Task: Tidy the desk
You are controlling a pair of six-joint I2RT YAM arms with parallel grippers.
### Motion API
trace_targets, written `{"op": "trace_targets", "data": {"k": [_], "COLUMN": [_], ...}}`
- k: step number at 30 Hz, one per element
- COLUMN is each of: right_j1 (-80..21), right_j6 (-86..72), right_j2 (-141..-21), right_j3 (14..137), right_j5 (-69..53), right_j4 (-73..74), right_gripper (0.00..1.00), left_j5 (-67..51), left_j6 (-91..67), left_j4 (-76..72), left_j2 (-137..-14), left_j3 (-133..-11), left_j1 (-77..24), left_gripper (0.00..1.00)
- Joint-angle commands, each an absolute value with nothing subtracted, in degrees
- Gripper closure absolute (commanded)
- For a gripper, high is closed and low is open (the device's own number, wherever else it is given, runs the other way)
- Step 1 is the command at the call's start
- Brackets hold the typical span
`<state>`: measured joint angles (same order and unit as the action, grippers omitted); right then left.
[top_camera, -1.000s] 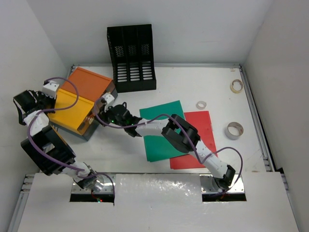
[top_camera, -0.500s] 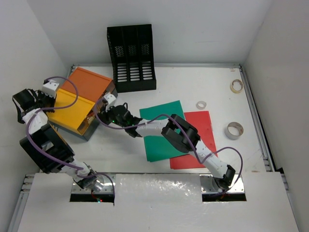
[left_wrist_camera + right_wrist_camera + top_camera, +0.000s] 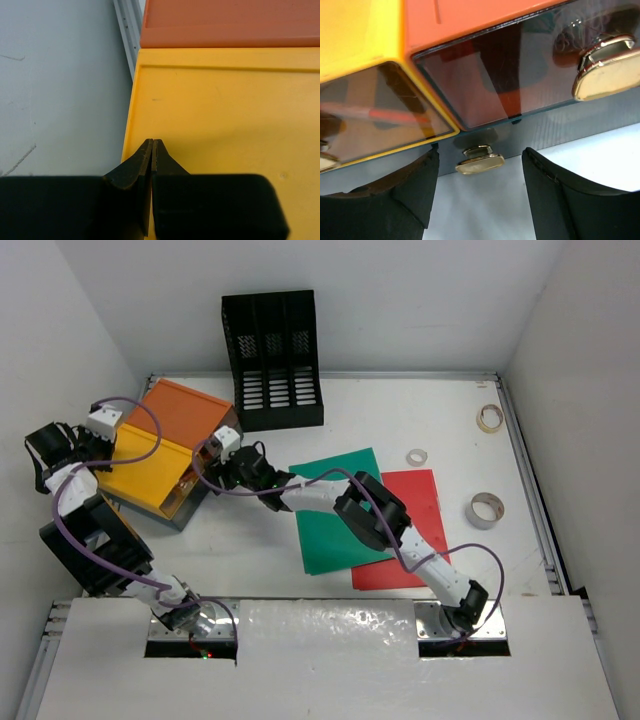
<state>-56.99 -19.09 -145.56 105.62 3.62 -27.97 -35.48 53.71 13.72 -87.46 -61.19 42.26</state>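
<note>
The desk [image 3: 400, 410] is a white tabletop with metal edge rails. At its left stands an orange-and-yellow drawer box [image 3: 165, 445]. My right gripper [image 3: 210, 462] is at the box's front, open. In the right wrist view its fingers [image 3: 415, 185] flank a small gold knob [image 3: 480, 161] on the bottom grey drawer without touching it. My left gripper [image 3: 108, 443] is shut and holds nothing. In the left wrist view its tips [image 3: 152, 142] rest over the left edge of the box's yellow top [image 3: 225, 115].
A black mesh file rack [image 3: 272, 360] stands at the back. A green folder [image 3: 340, 510] overlaps a red folder [image 3: 415, 525] mid-desk. Three tape rolls lie at the right: [image 3: 489, 418], [image 3: 417, 457], [image 3: 486, 509]. A larger gold knob [image 3: 606, 75] sits on the orange drawer.
My right gripper has opened off the small gold knob and moved lower and slightly to the right. The left arm has barely moved.
</note>
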Motion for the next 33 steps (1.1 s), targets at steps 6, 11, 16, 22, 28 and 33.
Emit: {"op": "trace_targets", "data": {"k": [6, 11, 16, 22, 28, 33], "right_j1": [-55.2, -55.0, -54.8, -54.9, -54.9, -54.9], "right_j6": [-17.6, -14.9, -12.3, -11.5, -9.7, -8.8], "right_j2": [-154.3, -152.2, -150.0, -150.4, -147.9, -142.6], "right_j3": [119.4, 114.4, 111.1, 110.5, 104.4, 97.3], "right_j5": [-2.2, -4.0, -4.0, -5.5, -5.5, -6.4], "right_j4": [-25.7, -32.5, -36.0, -38.4, -40.0, -42.3], "right_gripper": [0.43, 0.54, 0.57, 0.74, 0.90, 0.97], "left_j5": [-34.7, -34.7, -34.8, -34.9, -35.0, -35.0], "left_j6": [53.7, 54.2, 54.8, 55.1, 55.5, 55.8], "left_j4": [24.0, 24.1, 24.3, 24.4, 24.9, 25.9], "left_j2": [-90.9, -90.9, -91.1, -91.5, -91.7, -92.1], "left_j3": [-59.9, -59.9, -59.9, -59.9, -60.2, -60.8], "left_j1": [42.2, 42.2, 42.3, 42.3, 42.2, 42.2], "left_gripper": [1.00, 1.00, 1.00, 1.00, 1.00, 1.00]}}
